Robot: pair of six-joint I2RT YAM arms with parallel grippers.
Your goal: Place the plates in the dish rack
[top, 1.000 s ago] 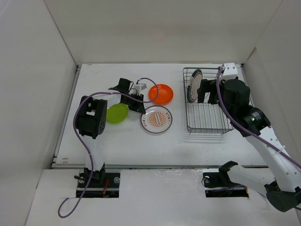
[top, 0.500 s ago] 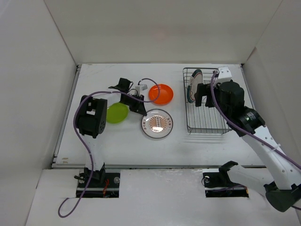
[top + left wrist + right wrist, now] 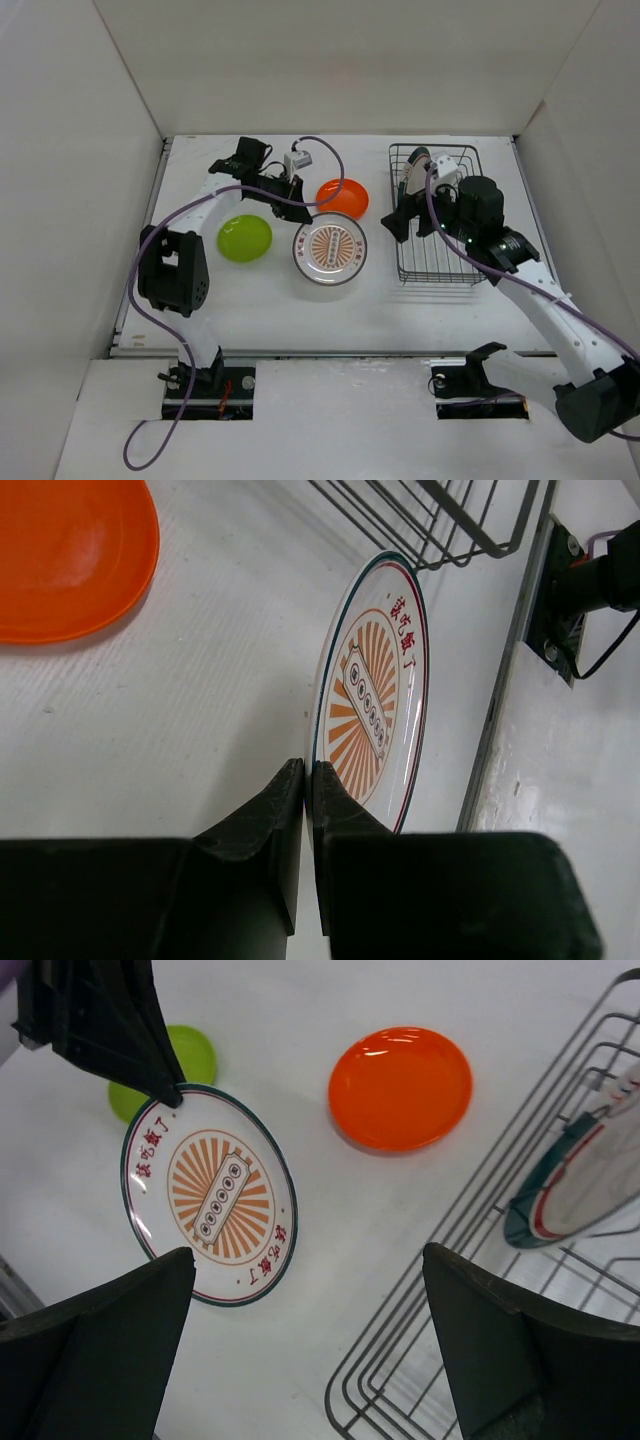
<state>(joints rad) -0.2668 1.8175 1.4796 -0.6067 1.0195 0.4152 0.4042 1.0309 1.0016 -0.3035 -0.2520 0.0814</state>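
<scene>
Orange-brown rays fill the patterned plate (image 3: pixel 330 250), the thing nearest the bases, at mid-table. Just left of it the lime plate (image 3: pixel 245 238) lies flat on the table (image 3: pixel 250 310). The left claw (image 3: pixel 300 212) meets the patterned plate at its far-left rim. From above that grip is only a dark shape, but the left wrist view shows both fingers (image 3: pixel 270 820) clamped on the rim. No view settles whether the plate's near edge touches the table.

The right claw (image 3: pixel 397 222) hangs over the rack's left edge. Only the right wrist view shows its fingers spread wide with nothing between them.

Beyond, the orange plate (image 3: pixel 343 198) lies flat. From above it seems to meet the patterned plate, yet the right wrist view shows the two apart.

Farthest, the green-rimmed plate (image 3: pixel 413 183) stands on edge in the rack's far-left corner. The left wrist view catches only a corner of the wires and none of this plate.
</scene>
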